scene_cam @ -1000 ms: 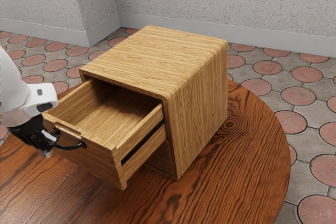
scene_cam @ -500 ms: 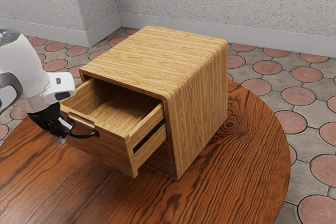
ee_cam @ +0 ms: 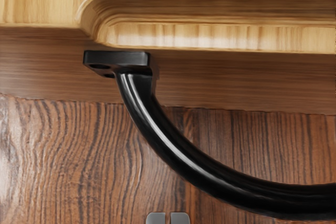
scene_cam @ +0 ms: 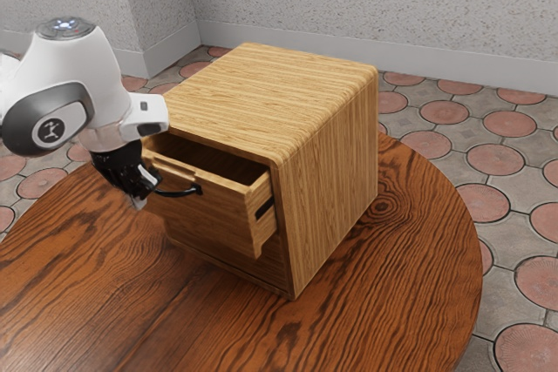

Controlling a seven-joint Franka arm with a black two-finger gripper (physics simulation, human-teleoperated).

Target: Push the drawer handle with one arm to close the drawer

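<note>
Jutting less from the cabinet than before, the drawer remains partly open; the gripper, clenched, has moved nearer the cabinet too, beside the drawer's black handle.

A round, reddish-brown wooden table with dark, swirling grain stands on a floor of grey paving set with dusty-pink stone discs. Beyond the table rise pale grey, speckled walls, edged at the foot by a plain, light grey skirting board. Soft light lays a faint sheen on the table.
</note>
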